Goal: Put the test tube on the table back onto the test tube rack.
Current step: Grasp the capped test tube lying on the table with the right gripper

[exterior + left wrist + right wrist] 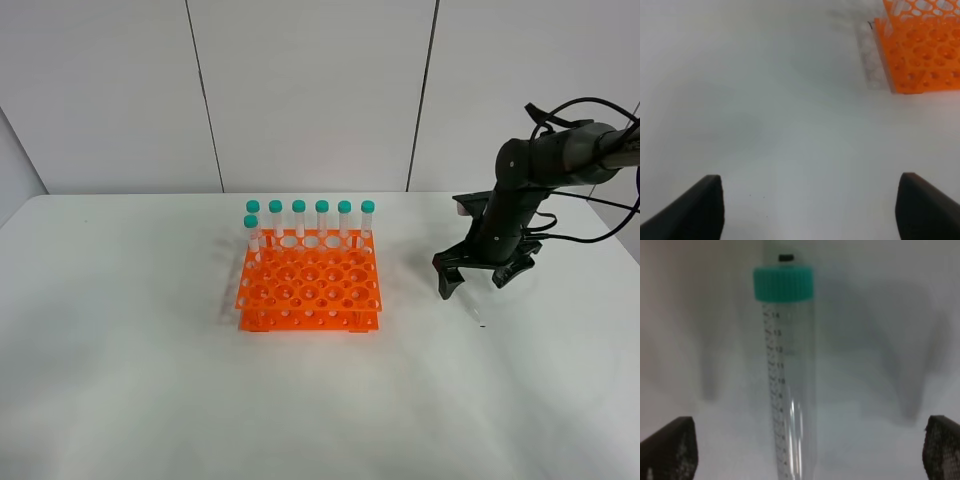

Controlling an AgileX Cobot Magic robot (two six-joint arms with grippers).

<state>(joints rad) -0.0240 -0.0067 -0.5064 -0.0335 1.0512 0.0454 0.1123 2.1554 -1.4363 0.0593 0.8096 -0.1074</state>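
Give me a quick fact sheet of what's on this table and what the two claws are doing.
Surface: white table
Rack: orange test tube rack, mid-table
Standing tubes: seven, teal-capped; six in the rack's far row, one just in front at the left end
Loose item: test tube lying on the table, right of the rack
Right gripper: open, fingers either side of the loose tube, not gripping it
Left gripper: open, empty, over bare table near a rack corner
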